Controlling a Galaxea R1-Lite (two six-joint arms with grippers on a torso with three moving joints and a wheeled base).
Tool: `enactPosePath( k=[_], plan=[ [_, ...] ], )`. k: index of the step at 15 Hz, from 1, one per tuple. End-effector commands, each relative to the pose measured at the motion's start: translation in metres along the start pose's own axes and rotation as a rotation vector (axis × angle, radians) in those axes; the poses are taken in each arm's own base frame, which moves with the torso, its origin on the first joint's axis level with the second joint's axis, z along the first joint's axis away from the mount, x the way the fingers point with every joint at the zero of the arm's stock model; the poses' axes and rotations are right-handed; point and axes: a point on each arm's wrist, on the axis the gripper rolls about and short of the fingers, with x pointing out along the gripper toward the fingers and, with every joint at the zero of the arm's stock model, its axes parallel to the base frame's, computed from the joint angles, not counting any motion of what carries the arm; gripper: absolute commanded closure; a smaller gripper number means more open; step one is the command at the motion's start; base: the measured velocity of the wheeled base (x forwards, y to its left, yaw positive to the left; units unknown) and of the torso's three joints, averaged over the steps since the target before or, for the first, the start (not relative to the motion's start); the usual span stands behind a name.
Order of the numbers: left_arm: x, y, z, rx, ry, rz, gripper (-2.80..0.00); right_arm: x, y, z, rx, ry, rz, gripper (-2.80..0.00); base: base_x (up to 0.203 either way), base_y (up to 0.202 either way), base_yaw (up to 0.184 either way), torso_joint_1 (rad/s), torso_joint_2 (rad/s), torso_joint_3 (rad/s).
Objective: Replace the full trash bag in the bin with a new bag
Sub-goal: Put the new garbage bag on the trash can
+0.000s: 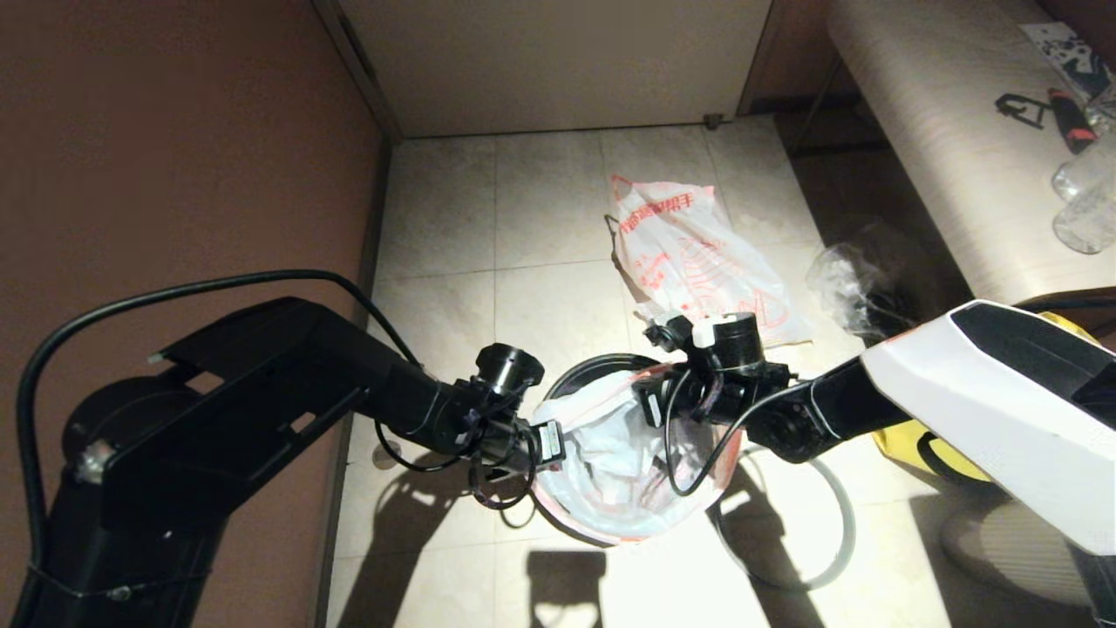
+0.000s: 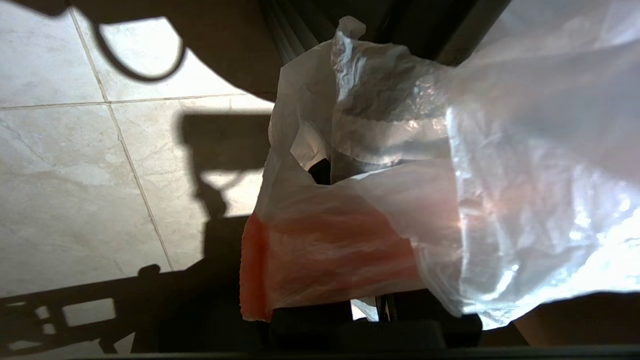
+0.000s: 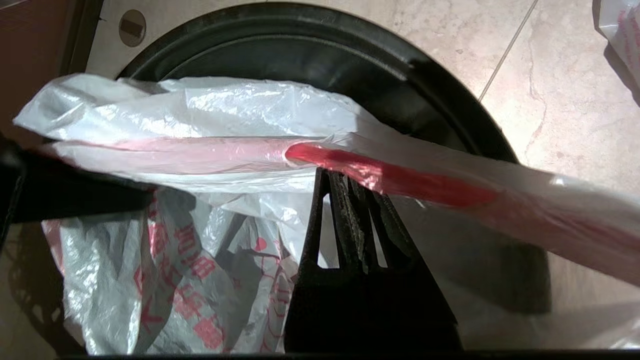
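Both arms meet over the small round black plastic bin [image 1: 586, 371], which stands on the pale tiled floor [image 1: 540, 262] close in front of the robot. A thin cloudy-white translucent plastic bag [image 1: 610, 462] with red-orange handle edges hangs in the bin's mouth, its upper edge stretched between the two arms. The left end effector [image 1: 551, 440] is at the bag's left edge; whether its fingers are spread or pressed together cannot be told (in the left wrist view the plastic covers them). The right end effector [image 3: 350, 200] has its fingers pressed together on the bag's red-orange handle edge, as the right wrist view shows. The white plastic shopping bag with bold red-orange characters [image 1: 689, 262] lies flat on the floor beyond the bin, apart from it. A yellow tote [image 1: 924, 449] shows beneath the right arm.
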Motion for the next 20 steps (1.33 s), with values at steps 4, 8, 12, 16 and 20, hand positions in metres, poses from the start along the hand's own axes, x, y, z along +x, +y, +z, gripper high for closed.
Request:
enactPosePath(
  k=[4, 8, 12, 16, 20],
  plan=[
    [0.004, -0.001, -0.007, 0.034, -0.019, -0.029, 0.0, 0.01, -0.003, 0.017, -0.005, -0.038, -0.004, 0.0, 0.0, 0.0, 0.0, 0.0, 0.0, 0.0],
    [0.007, -0.001, -0.011, 0.072, -0.034, -0.04, 0.0, 0.003, -0.003, 0.035, -0.008, -0.085, -0.007, 0.0, 0.0, 0.0, 0.0, 0.0, 0.0, 0.0],
    [0.011, -0.002, -0.014, 0.102, -0.031, -0.03, 0.0, 0.008, -0.009, 0.04, -0.006, -0.11, -0.017, 0.0, 0.0, 0.0, 0.0, 0.0, 0.0, 0.0],
    [0.012, 0.0, -0.017, 0.119, -0.1, -0.062, 0.0, 0.019, -0.03, 0.024, 0.014, -0.065, -0.051, 0.0, 0.0, 0.0, 0.0, 0.0, 0.0, 0.0],
    [0.012, 0.001, -0.018, 0.136, -0.142, -0.077, 0.0, 0.023, -0.042, 0.026, 0.016, -0.082, -0.074, 0.0, 0.0, 0.0, 0.0, 0.0, 0.0, 0.0]
  ],
)
